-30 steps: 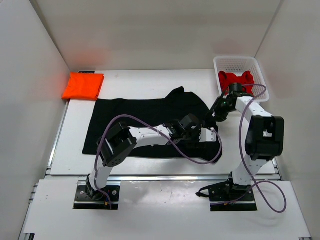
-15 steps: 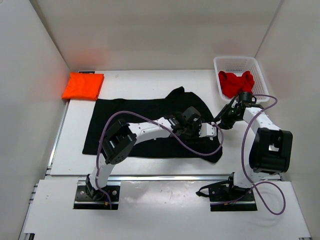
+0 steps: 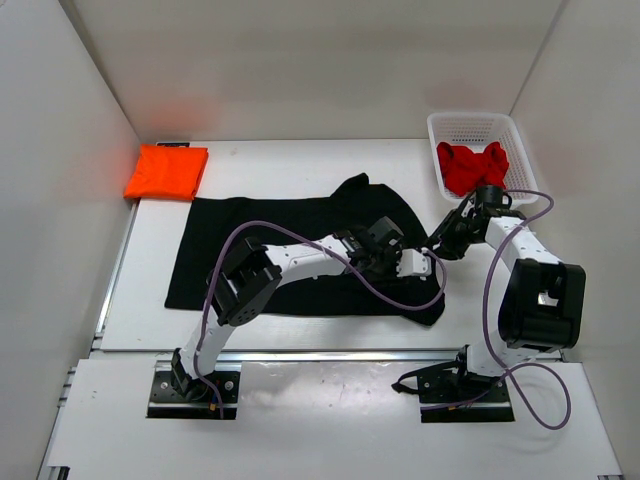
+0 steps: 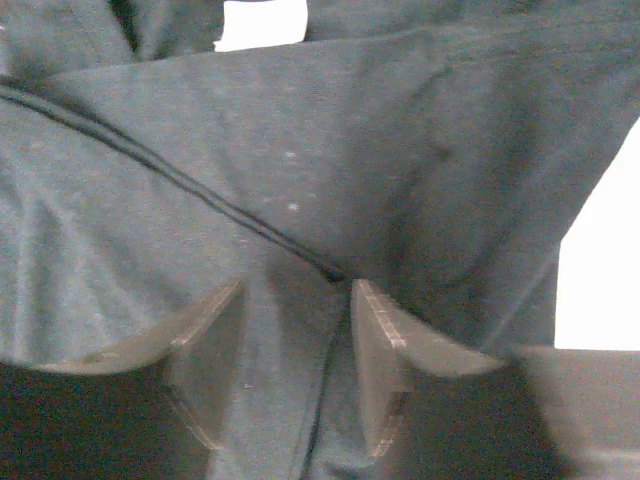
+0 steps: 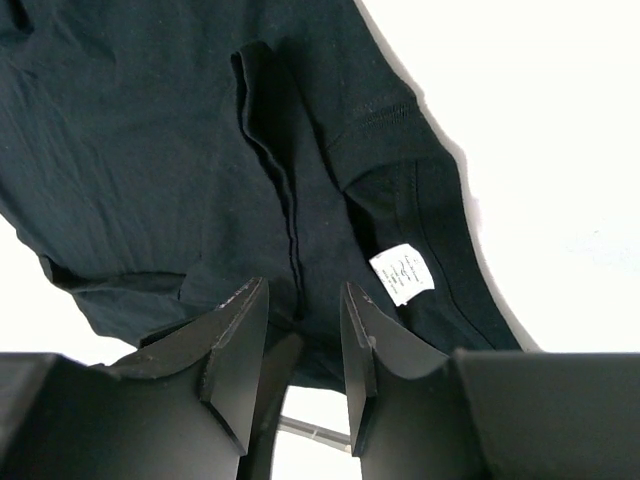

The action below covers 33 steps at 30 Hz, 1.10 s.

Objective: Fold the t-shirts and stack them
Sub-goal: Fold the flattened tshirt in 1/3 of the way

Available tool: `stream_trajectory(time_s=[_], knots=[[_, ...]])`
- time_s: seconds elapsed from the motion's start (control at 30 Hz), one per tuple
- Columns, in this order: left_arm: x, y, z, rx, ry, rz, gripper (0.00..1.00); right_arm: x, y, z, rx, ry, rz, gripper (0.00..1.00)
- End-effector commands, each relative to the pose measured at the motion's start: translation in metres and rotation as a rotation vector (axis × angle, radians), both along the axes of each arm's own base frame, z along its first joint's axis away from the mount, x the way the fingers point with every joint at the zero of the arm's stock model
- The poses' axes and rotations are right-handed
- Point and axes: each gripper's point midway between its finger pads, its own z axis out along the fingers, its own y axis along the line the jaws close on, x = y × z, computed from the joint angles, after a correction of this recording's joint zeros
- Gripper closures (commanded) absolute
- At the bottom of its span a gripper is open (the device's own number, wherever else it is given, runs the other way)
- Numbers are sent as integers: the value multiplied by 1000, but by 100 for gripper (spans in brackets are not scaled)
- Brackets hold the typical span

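table [image 3: 280, 165] | orange t-shirt [image 3: 166, 172] folded | black t-shirt [image 3: 280, 212] spread | basket [image 3: 470, 119]

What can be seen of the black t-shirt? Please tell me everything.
The black t-shirt is soft, matte dark cloth with stitched hems and a small white label. It lies spread mostly flat across the middle of the white table; its right part is rumpled and folded over. There the left gripper straddles a seam, jaws apart, and the right gripper hovers part open over its right edge.
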Motion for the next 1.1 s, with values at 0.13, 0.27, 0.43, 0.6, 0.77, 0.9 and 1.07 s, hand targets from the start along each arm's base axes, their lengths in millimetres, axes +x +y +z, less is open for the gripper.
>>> stream_trajectory(time_s=[0.13,0.27,0.43,0.6,0.77,0.9,1.07], knots=[[7,-4,11,-19,-10,1,48,-7,2,9,3,-49,10,68],[1,-1,10,-13,28,-14,53,-7,-1,8,-2,-54,2,68],[-14,-3,13,-14,79,-52,38,-7,0,10,-11,-57,8,68],[-2,-6,3,-8,-5,0,39,-9,-2,8,-12,-52,1,68],[21,-9,8,-43,-35,73,48,-13,1,10,-20,-55,13,69],[17,-8,4,-21,-27,27,46,-18,1,7,-8,-45,11,70],[5,-8,2,-23,36,-5,43,-19,-1,4,-7,-33,4,70]])
